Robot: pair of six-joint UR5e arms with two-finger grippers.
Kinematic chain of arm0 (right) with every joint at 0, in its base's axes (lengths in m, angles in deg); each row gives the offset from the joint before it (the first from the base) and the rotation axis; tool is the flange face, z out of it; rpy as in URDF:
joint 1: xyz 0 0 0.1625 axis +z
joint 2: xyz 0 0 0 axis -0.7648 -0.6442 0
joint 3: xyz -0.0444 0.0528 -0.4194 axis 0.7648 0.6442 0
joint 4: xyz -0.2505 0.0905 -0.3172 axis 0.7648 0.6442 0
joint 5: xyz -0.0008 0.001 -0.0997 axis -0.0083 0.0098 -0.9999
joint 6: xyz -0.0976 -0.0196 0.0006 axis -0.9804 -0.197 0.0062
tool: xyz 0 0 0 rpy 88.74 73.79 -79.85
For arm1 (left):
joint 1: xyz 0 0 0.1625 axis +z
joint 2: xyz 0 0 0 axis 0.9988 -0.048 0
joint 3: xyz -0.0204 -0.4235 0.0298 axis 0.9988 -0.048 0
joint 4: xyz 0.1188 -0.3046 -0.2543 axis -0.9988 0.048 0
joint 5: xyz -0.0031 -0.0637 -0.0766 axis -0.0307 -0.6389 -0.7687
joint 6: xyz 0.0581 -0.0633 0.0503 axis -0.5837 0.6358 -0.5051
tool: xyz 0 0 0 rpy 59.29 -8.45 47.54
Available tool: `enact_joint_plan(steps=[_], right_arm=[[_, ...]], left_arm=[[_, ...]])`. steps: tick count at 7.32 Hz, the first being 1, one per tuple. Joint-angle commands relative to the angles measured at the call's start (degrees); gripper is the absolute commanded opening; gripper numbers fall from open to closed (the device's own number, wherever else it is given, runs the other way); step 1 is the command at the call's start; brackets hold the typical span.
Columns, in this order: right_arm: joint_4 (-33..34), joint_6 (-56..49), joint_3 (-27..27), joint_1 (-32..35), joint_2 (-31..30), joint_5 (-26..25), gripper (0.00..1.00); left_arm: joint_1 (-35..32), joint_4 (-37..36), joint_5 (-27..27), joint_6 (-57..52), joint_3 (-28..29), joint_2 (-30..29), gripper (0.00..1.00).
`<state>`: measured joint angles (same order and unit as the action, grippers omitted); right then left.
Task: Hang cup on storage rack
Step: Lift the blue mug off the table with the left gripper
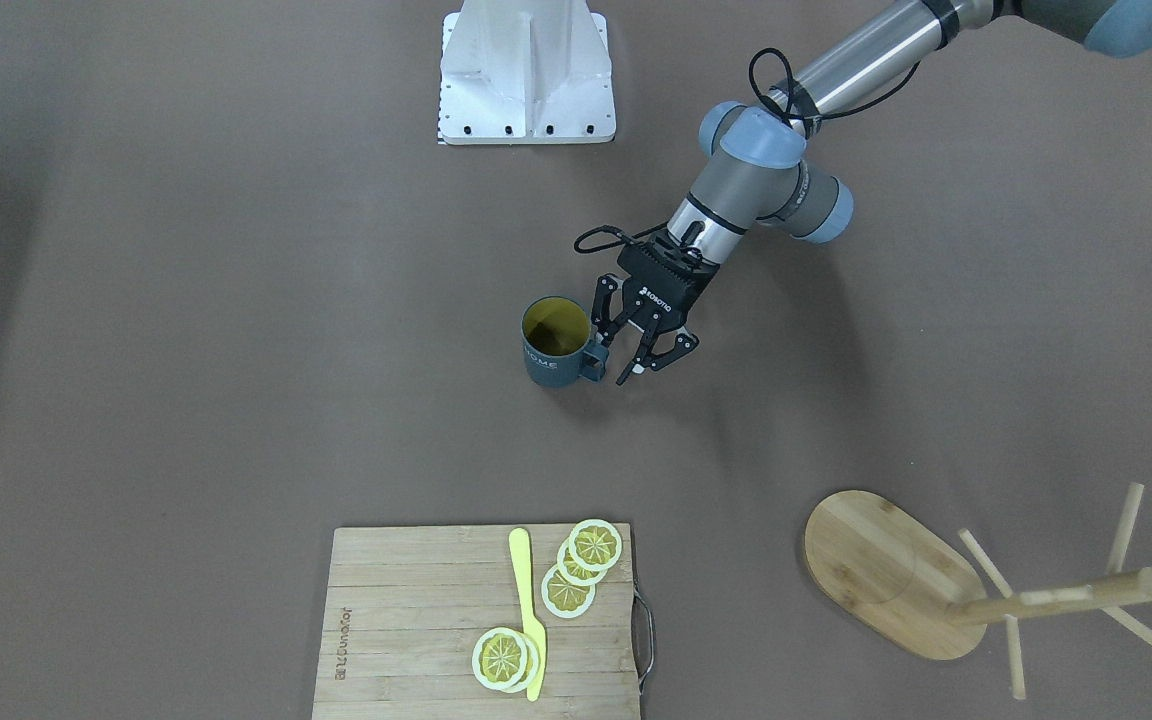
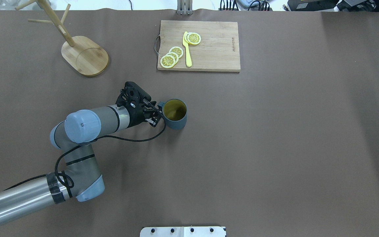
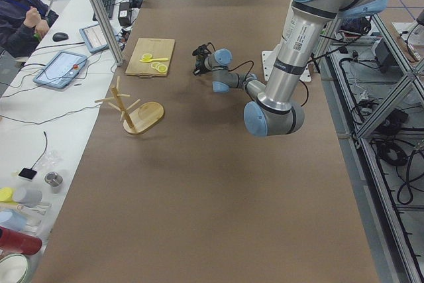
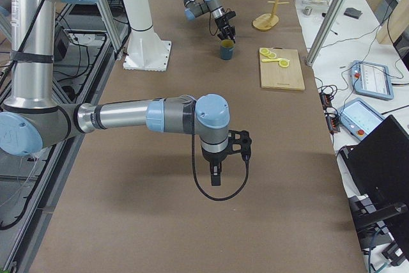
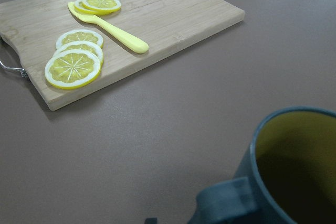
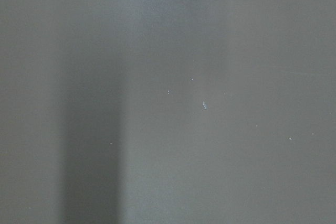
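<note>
The cup (image 1: 556,345) (image 2: 175,115) is a dark slate-blue mug with a yellow-green inside. It stands upright mid-table, and its handle (image 1: 591,367) points toward my left arm. My left gripper (image 1: 618,362) (image 2: 155,116) is open right at that handle, with one finger (image 1: 602,318) close by the rim. In the left wrist view the cup (image 5: 294,177) fills the lower right. The storage rack (image 1: 876,570) (image 2: 84,56), a bamboo mug tree, stands apart on its oval base with bare pegs. My right gripper (image 4: 216,177) hangs over bare table far from the cup; I cannot tell its state.
A wooden cutting board (image 1: 406,620) (image 2: 215,46) carries lemon slices (image 1: 568,590) and a yellow knife (image 1: 528,610) at the table edge across from me. The white robot mount (image 1: 526,75) sits at my side. A person sits at a side desk (image 3: 20,11).
</note>
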<state>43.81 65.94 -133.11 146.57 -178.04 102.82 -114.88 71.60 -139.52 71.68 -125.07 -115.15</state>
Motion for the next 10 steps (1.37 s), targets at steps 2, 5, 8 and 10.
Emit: enact_joint_plan(steps=[2,5,8,10], right_arm=[[0.00,1.13,0.00,0.00,0.00,0.00,1.00],[0.00,1.41,0.00,0.00,0.00,-0.09,1.00],[0.00,1.49,-0.17,0.00,0.00,0.00,1.00],[0.00,1.49,-0.18,0.00,0.09,0.00,1.00]], left_arm=[[0.03,0.00,0.00,0.06,1.26,-0.71,0.44],[0.12,0.00,0.00,0.06,1.78,-1.07,0.42],[0.12,0.26,-0.27,0.23,1.61,-1.07,0.00],[-0.14,0.61,-0.53,0.41,1.00,-1.15,0.00]])
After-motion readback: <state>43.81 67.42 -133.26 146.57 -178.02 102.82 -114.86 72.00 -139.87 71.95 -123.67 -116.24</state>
